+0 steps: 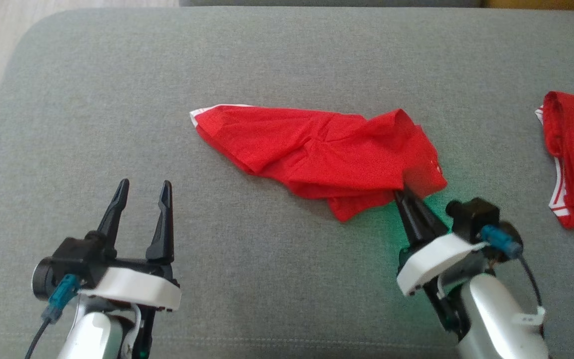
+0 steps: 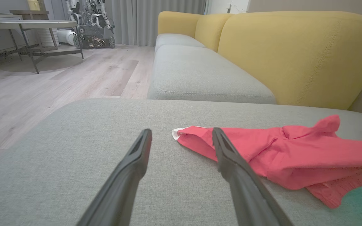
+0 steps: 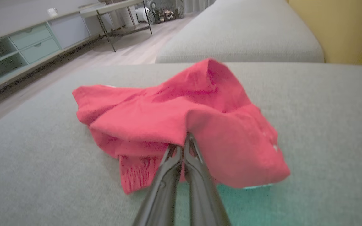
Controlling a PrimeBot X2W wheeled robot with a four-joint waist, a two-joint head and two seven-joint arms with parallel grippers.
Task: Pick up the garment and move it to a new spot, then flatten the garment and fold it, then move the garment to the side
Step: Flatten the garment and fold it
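You have the red garment [image 1: 317,149] crumpled mid-way across the grey cushion [image 1: 117,99]. Your right gripper [image 1: 402,195] jaws are closed on its near edge; your left gripper [image 1: 143,185] jaws gape, empty. This looks like the pick-up step: lift, then carry.

Tips of right fingers [image 1: 416,214] under garment [image 1: 317,149]

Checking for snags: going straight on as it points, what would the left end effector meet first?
Probably the red garment, its white-trimmed end just ahead of the left end effector, though depth is unclear.
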